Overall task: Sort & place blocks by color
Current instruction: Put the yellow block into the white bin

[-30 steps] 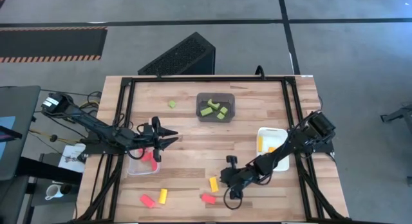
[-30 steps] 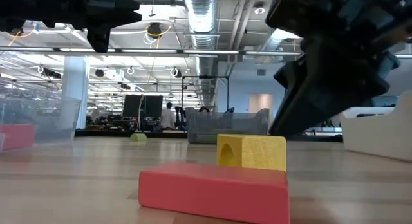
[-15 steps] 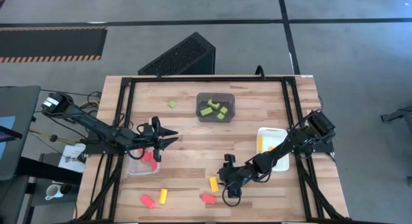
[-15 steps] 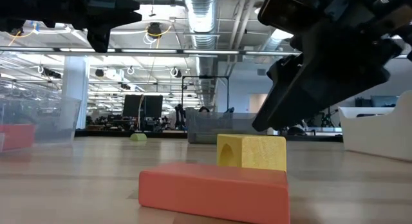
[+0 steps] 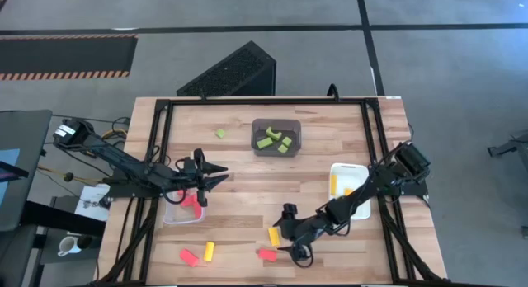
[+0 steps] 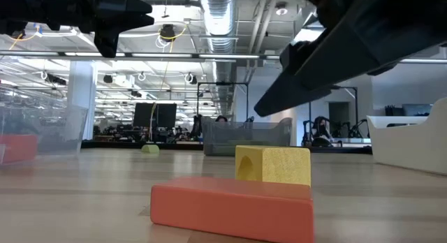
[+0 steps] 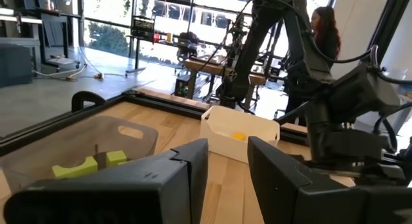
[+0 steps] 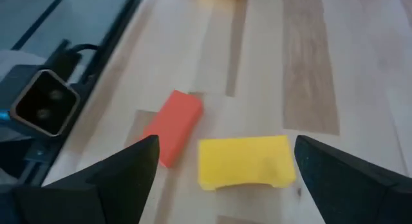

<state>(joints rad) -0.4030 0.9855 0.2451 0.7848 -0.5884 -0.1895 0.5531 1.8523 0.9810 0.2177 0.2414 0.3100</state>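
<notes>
right hand (image 8: 222, 163) open | yellow block (image 8: 244, 161) between fingers, untouched

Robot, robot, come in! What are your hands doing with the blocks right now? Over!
Right gripper open, straddling the yellow block without touching it. Left gripper parked above the clear bin, nothing seen in it. Red block close beside the yellow one.

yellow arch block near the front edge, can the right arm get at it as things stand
Probably yes. The right gripper is open and hovers just above the yellow arch block, which lies between its fingers in the wrist view. The red block lies beside it, slightly apart, and nothing covers the yellow one.
</notes>
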